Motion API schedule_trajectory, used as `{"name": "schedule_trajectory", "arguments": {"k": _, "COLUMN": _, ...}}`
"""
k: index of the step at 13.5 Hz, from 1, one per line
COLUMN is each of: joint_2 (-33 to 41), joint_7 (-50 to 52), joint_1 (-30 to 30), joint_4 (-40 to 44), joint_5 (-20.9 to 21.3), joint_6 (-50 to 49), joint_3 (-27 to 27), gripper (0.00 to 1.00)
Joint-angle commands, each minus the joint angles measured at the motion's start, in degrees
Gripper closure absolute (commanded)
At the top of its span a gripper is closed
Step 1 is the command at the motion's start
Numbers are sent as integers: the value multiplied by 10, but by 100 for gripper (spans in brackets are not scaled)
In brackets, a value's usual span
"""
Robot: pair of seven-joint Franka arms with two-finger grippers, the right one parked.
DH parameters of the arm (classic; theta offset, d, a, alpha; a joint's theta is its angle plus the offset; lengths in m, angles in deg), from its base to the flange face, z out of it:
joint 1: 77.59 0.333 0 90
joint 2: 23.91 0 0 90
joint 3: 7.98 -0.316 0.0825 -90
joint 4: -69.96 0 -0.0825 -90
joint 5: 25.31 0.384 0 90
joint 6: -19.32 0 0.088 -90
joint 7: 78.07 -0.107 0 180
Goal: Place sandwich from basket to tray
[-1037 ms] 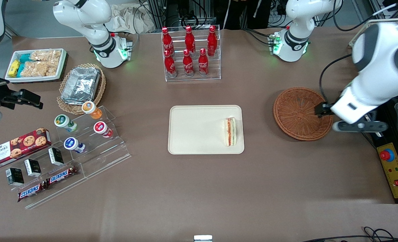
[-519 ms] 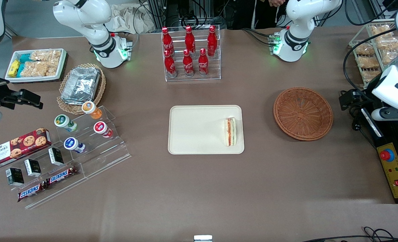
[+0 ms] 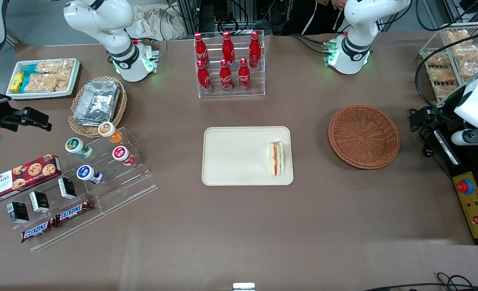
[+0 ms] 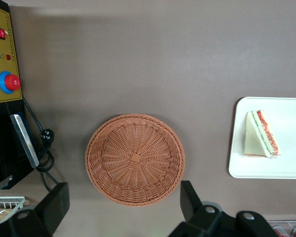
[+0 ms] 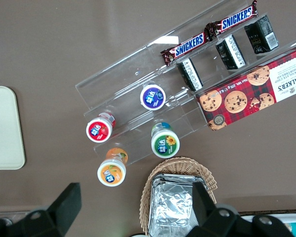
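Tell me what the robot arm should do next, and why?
Probably nothing more than staying back and stopping. The sandwich already lies on the tray, and the basket holds nothing. The gripper is open, holds nothing, and hangs high above the basket's edge toward the working arm's end of the table, so the job looks done.

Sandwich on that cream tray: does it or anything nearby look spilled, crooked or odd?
Nothing stands out. The sandwich lies intact at the tray's edge nearest the empty basket. The open gripper hangs above the basket, holding nothing.
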Motion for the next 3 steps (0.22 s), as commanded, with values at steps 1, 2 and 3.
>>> {"name": "schedule_trajectory", "arguments": {"k": 1, "joint_2": -3, "joint_7": -8, "joint_1": 7, "joint_4": 10, "joint_5": -9, "joint_6": -12, "joint_3": 6, "gripper": 0}}
{"name": "schedule_trajectory", "arguments": {"k": 2, "joint_2": -3, "joint_7": -8, "joint_1": 7, "joint_4": 9, "joint_5": -9, "joint_6": -12, "joint_3": 6, "gripper": 0}}
{"name": "schedule_trajectory", "arguments": {"k": 3, "joint_2": -3, "joint_7": -8, "joint_1": 7, "joint_4": 9, "joint_5": -9, "joint_6": -12, "joint_3": 6, "gripper": 0}}
